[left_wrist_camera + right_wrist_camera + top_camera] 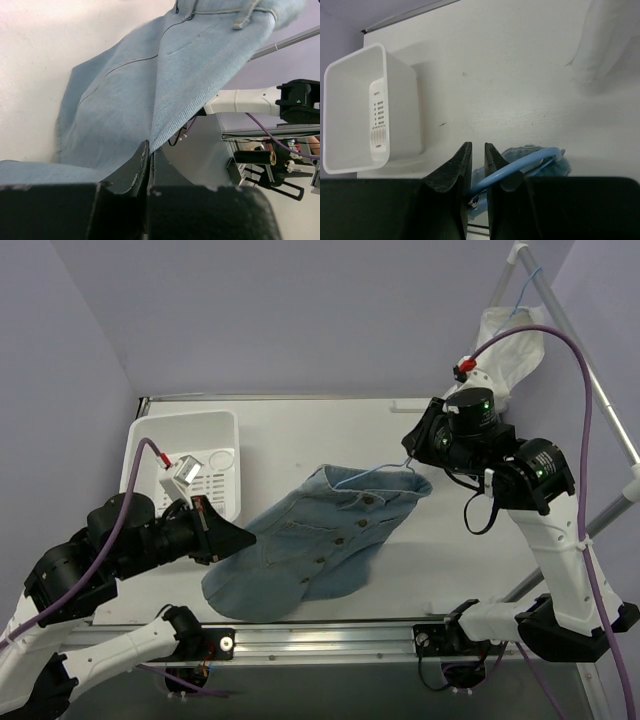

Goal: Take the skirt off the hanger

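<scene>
Even, bright light washed the worktop (pixel 520 65) pale; a soft shadow lay beside the bin (pixel 400 100); close foregrounds were blurred.

No legible text or labels

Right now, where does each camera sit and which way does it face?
Top external: above and behind the robot, looking down; left gripper, right gripper, skirt and basket show.
Left wrist: looks along the left gripper, shut on the skirt.
Right wrist: looks past the right gripper, shut on the hanger, toward the basket.
Shared: top and right wrist both show the basket.
</scene>
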You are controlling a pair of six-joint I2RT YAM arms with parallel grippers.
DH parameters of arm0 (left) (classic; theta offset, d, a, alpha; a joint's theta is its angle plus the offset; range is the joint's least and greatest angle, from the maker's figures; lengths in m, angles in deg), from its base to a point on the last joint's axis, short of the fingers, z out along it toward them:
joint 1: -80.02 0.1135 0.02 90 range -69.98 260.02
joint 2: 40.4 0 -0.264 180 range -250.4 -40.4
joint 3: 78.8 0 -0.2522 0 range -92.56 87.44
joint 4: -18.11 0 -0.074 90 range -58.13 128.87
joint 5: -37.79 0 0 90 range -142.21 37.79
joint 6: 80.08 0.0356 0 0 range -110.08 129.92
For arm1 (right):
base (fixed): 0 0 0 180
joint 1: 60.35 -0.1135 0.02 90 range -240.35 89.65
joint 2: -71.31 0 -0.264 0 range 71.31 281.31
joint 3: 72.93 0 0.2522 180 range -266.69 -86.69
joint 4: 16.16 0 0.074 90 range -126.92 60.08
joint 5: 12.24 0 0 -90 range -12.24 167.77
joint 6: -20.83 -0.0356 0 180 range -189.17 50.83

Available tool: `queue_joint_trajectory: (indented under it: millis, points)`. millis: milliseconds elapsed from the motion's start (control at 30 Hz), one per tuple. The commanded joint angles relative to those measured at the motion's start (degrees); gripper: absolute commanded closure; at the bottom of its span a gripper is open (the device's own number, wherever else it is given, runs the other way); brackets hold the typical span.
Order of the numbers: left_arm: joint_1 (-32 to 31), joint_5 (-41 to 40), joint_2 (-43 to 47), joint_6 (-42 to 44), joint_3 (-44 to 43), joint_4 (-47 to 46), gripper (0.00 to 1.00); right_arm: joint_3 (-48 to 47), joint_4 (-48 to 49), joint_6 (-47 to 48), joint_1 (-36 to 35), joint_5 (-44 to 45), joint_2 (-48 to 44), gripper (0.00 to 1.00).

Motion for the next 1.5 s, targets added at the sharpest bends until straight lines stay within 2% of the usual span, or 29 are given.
queue_joint_trajectory:
  millis: [0,200,400,700,933,1100,1267,1367,1467]
  points:
    - [0.38,-1.03,4.47,-0.92,-1.06,9.09,0.98,-0.42,0.55,2.74,4.64,10.85,-1.47,1.00]
    - [0.38,-3.39,6.58,-2.94,-1.59,13.76,0.98,0.37,2.13,4.85,10.96,5.94,-1.29,1.00]
    - [0.38,-1.57,5.09,-2.51,-1.68,12.80,0.98,2.39,4.50,4.94,11.77,1.28,-1.73,1.00]
    - [0.38,-1.38,6.66,-3.74,-1.42,16.04,0.98,1.16,4.15,2.04,15.28,2.06,-0.07,1.00]
    - [0.29,-2.08,9.91,-6.29,-2.29,18.68,0.98,1.69,6.52,2.13,25.03,-6.98,2.13,1.00]
    - [0.38,-2.08,10.97,-7.43,-1.86,17.99,0.98,2.39,8.37,2.48,26.27,-13.31,2.92,1.00]
    - [0.38,5.27,6.68,-3.49,0.25,7.90,0.98,3.89,10.22,4.67,24.51,-16.13,2.48,1.00]
    - [0.38,9.85,-0.09,0.46,-1.06,4.46,0.98,2.58,9.34,5.90,22.93,-17.01,3.27,1.00]
    - [0.29,10.92,-6.86,3.98,-4.57,2.53,0.94,-0.50,8.11,5.99,20.65,-16.14,4.15,1.00]
